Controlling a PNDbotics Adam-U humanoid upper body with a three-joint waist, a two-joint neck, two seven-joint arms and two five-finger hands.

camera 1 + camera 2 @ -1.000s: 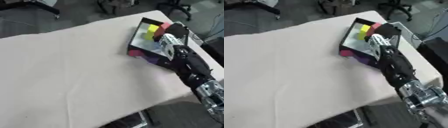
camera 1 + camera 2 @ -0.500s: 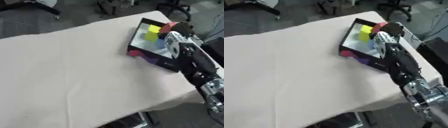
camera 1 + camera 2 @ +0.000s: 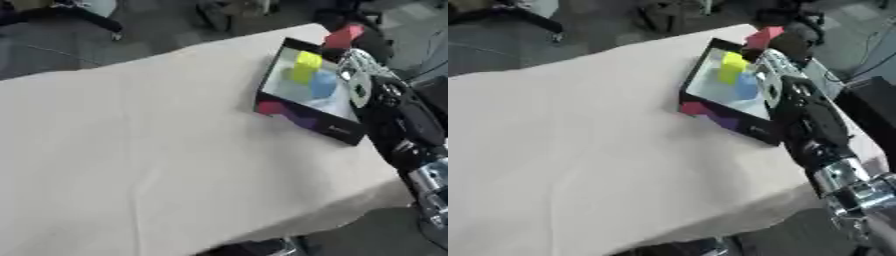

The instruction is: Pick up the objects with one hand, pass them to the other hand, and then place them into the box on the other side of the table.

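A black box [image 3: 726,119] with a pale floor sits at the table's right edge. A yellow block [image 3: 731,66] and a blue block [image 3: 747,86] lie inside it. My right hand [image 3: 792,46] reaches along the box's right side from the lower right. Its fingers are curled on a red block [image 3: 763,36], held over the box's far end. The left hand shows in neither view.
A cream cloth [image 3: 131,150] covers the table, with its front edge at the lower right. Office chairs and dark floor lie beyond the far edge. A dark case [image 3: 877,95] stands to the right of the table.
My right hand has lifted the red block higher. The blocks in the box have not moved.
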